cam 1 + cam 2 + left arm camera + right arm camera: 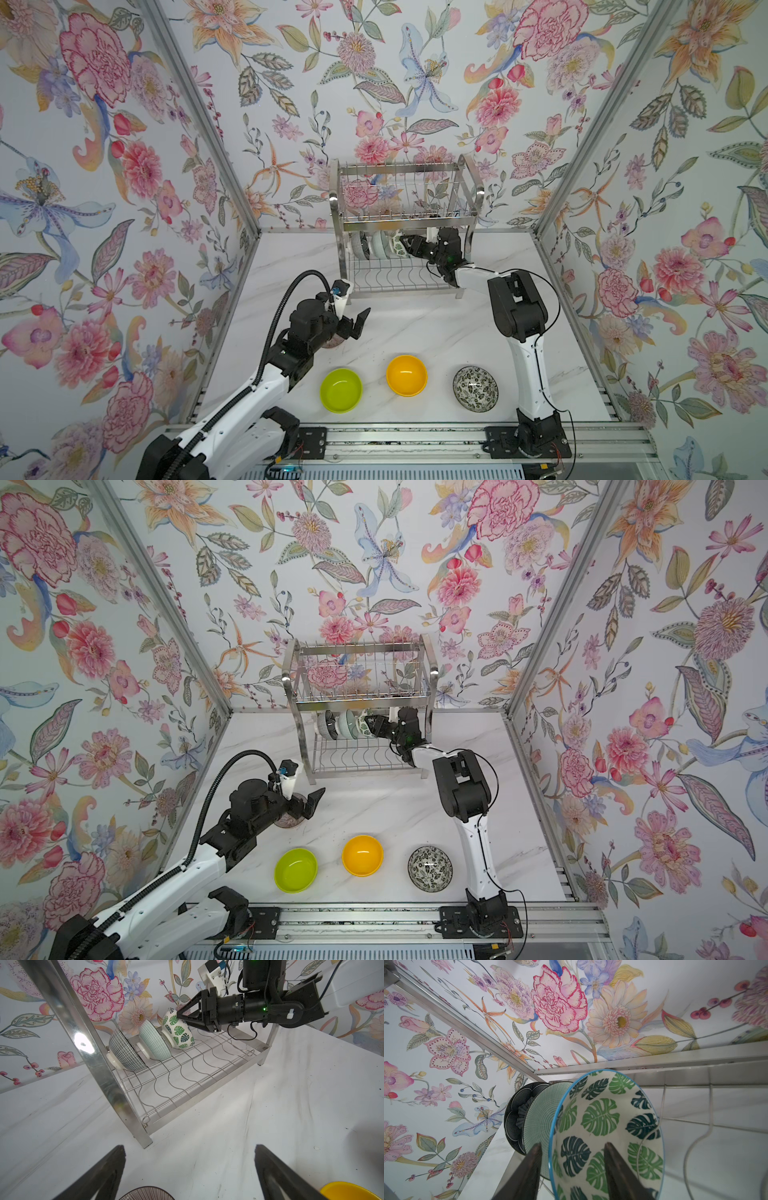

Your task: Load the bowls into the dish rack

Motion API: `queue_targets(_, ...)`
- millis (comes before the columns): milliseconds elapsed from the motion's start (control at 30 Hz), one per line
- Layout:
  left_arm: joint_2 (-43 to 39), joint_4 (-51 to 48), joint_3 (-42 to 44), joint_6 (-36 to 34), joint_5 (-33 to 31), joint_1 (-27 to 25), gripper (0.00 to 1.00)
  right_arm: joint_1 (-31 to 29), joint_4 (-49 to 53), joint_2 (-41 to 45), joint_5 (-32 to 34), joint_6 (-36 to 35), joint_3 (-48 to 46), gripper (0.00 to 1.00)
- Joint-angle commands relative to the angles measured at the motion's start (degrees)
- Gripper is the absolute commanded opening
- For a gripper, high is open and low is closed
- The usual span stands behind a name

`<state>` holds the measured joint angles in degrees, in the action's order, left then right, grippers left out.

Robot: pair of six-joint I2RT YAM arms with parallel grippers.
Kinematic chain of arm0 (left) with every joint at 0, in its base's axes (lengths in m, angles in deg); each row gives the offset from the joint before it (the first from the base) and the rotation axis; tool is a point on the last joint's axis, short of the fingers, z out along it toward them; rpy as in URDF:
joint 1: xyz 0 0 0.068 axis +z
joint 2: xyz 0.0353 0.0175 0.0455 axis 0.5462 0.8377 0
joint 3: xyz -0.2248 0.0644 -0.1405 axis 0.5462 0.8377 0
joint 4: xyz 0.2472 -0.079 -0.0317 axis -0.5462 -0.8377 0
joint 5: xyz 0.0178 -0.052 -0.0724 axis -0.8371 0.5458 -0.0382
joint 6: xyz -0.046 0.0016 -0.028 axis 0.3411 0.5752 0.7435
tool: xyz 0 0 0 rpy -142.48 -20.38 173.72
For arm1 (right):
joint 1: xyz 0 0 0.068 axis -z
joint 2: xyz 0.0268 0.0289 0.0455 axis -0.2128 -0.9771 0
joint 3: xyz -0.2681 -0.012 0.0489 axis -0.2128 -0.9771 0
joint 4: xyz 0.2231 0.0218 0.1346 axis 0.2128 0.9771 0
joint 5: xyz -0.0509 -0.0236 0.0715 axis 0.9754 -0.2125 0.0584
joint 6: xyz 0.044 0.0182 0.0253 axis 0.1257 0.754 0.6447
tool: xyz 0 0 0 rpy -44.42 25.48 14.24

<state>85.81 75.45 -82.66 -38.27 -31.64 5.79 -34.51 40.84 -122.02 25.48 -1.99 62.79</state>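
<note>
While my right tool (573, 1145) stands spread astride its blue rim, the glossy round leaf-print bowl (602, 1118) leans on edge in the wavy lower tier of the steel wire dish rack (97, 1064); my left tool (189, 1147) gapes wide above the marbled table (291, 1105).

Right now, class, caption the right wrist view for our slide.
Right hand open astride the leaf-print bowl in the dish rack, beside mint bowl and navy bowl.

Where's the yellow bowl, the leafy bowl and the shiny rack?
yellow bowl (406, 375): in a top view, on its inside bottom.
leafy bowl (600, 1118): in the right wrist view, on a green leaf inside it.
shiny rack (93, 1057): in the left wrist view, on its near side post.
</note>
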Motion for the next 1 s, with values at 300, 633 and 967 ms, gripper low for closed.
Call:
queue_targets(300, -0.9, -0.4, -1.6, 0.4, -0.4, 0.6, 0.99, -1.9, -1.2, 7.0, 3.1, -2.2, -6.8, 0.64)
queue_targets(633, -1.0, -0.7, -1.8, 0.9, -0.4, 0.5, 0.99, -3.6, -3.6, 11.5, 5.5, -2.9, -14.0, 0.79)
queue_targets(967, -1.6, -0.7, -1.8, 1.1, -0.4, 0.6, 0.99, -5.1, -4.4, 14.8, 6.5, -3.7, -18.3, 0.81)
